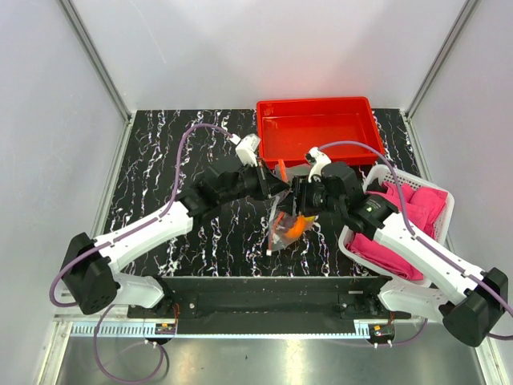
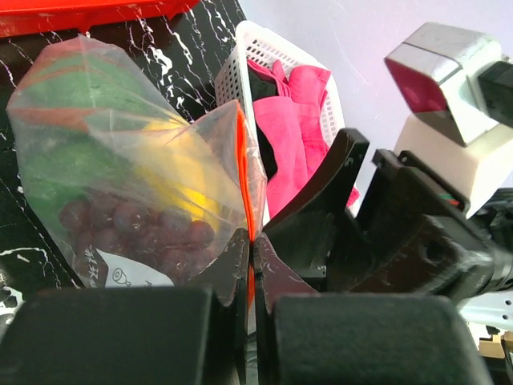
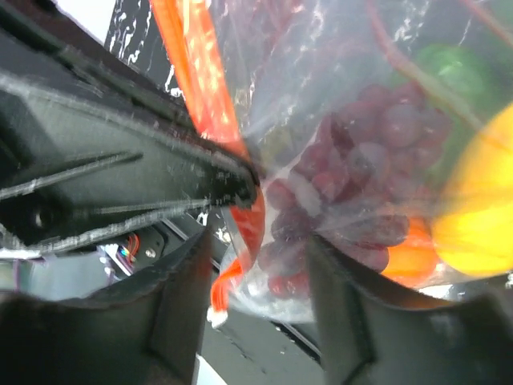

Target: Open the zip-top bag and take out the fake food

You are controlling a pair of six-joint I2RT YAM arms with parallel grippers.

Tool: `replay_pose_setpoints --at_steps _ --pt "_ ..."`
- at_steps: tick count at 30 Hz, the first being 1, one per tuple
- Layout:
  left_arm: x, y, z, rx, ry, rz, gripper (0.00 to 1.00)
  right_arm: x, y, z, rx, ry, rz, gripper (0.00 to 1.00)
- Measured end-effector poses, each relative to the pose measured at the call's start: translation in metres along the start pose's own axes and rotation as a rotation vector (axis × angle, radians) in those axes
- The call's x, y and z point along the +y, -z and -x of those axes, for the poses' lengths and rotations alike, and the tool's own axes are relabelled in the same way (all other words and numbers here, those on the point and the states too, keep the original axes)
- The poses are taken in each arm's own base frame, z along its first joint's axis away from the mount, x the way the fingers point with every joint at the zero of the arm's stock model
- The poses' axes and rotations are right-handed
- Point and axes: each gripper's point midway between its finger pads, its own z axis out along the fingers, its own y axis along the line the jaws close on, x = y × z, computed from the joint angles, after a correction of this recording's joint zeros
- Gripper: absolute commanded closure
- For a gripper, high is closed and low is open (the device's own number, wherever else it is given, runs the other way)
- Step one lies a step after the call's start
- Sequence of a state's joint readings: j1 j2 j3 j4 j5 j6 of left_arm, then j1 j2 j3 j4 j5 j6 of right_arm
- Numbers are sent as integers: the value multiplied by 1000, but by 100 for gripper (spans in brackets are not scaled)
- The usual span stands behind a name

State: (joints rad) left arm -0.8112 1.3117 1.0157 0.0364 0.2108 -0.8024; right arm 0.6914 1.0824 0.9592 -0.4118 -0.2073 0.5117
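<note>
Left gripper (image 2: 250,250) clamped on the zip-top bag (image 2: 96,136), right gripper (image 3: 258,257) at its 3 o'clock straddling the orange zip strip (image 2: 243,160), jaws apart: apparently still sealed, fake food (image 2: 136,224) all inside.

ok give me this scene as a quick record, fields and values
bag: zip-top bag, held up between both hands
left hand: shut on the bag's orange zip strip
right hand: open, fingers either side of the bag's edge
inside bag: grape bunch, yellow fruit, green pepper, orange ball
food removed: none yet
red tray: far side of the table
white basket: right side, holding pink cloths
</note>
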Motion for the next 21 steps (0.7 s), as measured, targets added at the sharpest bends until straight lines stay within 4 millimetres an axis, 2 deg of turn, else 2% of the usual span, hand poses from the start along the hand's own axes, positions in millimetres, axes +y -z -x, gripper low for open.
replay_pose_setpoints --at_steps 6,7,9,21 --pt "-1 -1 1 8 4 8 100 4 -6 4 -23 -58 -6 86" --pt "-2 0 1 10 2 9 100 4 -6 5 -27 -66 -6 94" --pt "-3 0 2 12 0 11 100 5 -7 7 -33 -77 -5 100" --pt "-2 10 4 5 -26 36 99 12 -7 7 -38 -87 14 100"
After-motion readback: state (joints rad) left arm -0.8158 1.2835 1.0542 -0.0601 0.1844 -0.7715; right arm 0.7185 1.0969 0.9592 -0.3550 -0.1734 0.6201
